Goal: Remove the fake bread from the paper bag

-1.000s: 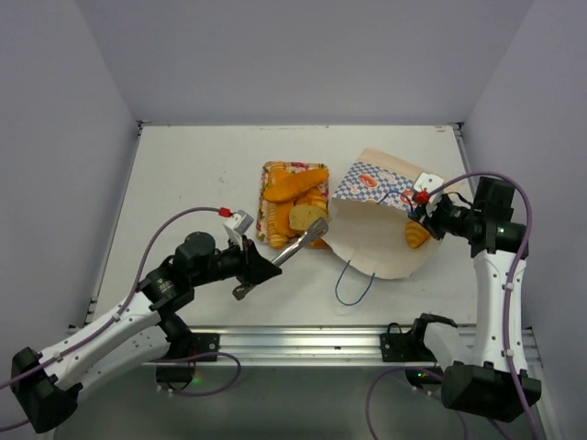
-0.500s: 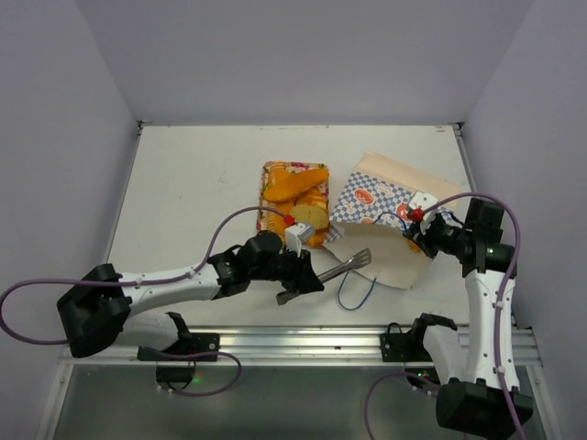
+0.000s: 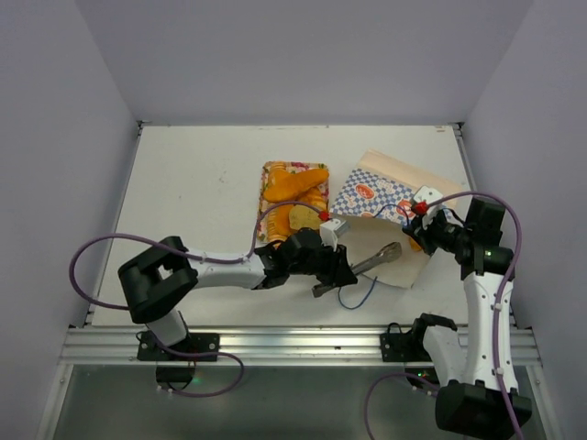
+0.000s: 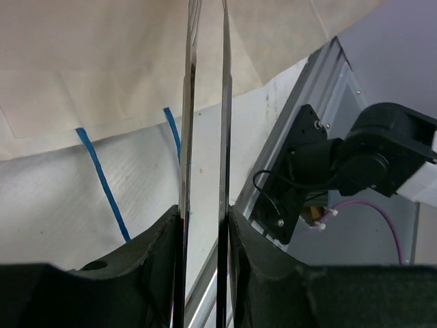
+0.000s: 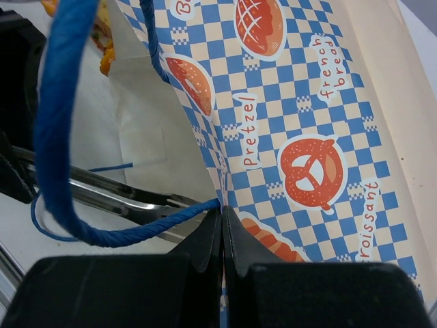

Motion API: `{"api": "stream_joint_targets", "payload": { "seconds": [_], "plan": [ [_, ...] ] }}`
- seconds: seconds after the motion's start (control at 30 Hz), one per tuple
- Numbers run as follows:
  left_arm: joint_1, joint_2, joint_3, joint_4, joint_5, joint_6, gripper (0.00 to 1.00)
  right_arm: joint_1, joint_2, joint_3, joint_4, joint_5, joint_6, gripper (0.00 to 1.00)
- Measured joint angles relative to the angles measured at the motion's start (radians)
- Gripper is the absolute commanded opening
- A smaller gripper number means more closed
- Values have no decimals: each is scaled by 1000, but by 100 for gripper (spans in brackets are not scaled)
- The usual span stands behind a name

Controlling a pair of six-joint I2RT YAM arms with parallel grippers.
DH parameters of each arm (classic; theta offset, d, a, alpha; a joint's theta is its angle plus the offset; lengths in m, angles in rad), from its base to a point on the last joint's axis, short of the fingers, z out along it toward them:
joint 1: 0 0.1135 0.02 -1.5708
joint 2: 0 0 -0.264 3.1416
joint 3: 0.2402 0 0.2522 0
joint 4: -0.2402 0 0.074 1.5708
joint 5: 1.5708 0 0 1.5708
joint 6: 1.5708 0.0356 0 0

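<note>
The paper bag [image 3: 371, 195] lies on its side, its mouth toward the left arm, with my right gripper [image 3: 424, 223] shut on its rim [image 5: 222, 205] beside the blue cord handle [image 5: 54, 137]. A sliver of orange [image 3: 413, 242] shows inside by that gripper. My left gripper [image 3: 332, 269] is shut on metal tongs [image 3: 367, 262], whose tips reach into the bag's mouth. The tong arms [image 4: 205, 102] stand slightly apart with nothing between them. Several pieces of fake bread [image 3: 295, 183] lie on the flowered tray [image 3: 269, 172].
The tray sits just left of the bag, behind the left forearm. A loose blue cord loop [image 3: 356, 295] lies on the table under the tongs. The aluminium rail [image 3: 303, 344] and the right arm's base [image 4: 355, 164] are close by at the near edge.
My left arm has swung right from the tray to the bag, carrying the tongs into its mouth. The bag's mouth has sagged flatter. The right gripper has kept its pinch.
</note>
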Motion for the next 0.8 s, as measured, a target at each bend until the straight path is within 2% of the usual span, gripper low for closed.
{"api": "stream_joint_targets", "payload": {
  "seconds": [0.37,0.8],
  "plan": [
    [-10,204,160,37,-46,0,48,0,1,-3,29,0,45,0],
    [-10,337,278,12,-89,12,49,0,10,-10,41,0,48,0]
  ]
}}
